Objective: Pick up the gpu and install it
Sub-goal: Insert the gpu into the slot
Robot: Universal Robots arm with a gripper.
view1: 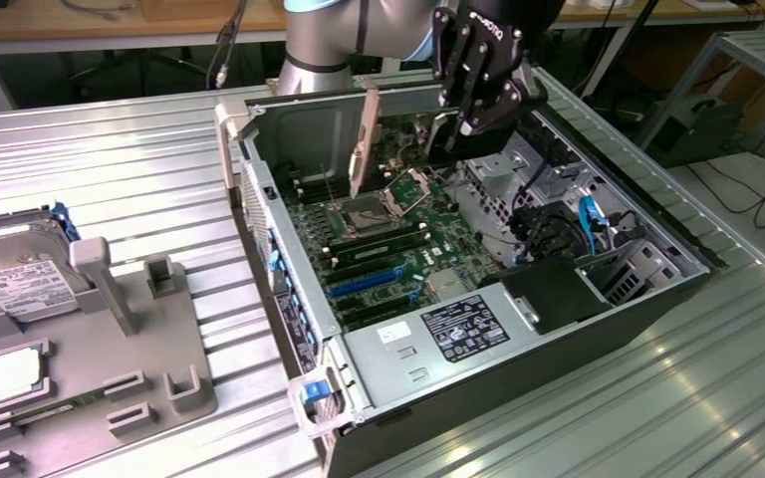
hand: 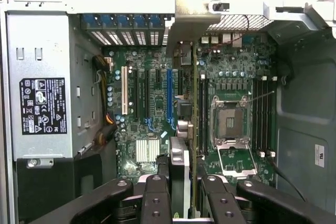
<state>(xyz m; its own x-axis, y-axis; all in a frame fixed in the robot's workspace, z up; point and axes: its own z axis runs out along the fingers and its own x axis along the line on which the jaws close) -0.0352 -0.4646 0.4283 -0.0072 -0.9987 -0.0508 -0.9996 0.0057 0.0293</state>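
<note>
Holding the gpu (hand: 185, 145) edge-on over the motherboard (hand: 137, 124), the end effector (hand: 184, 182) is clamped on it. Keep it upright, line its edge with the blue slot (hand: 169, 95), bracket toward the rear openings (hand: 126, 36), and press evenly.

Arm (view1: 323, 40) angled down from above, hand (view1: 462, 124) pointing downward, fingers (hand: 155, 200) apparently clamped on the gpu (hand: 181, 177)
</note>
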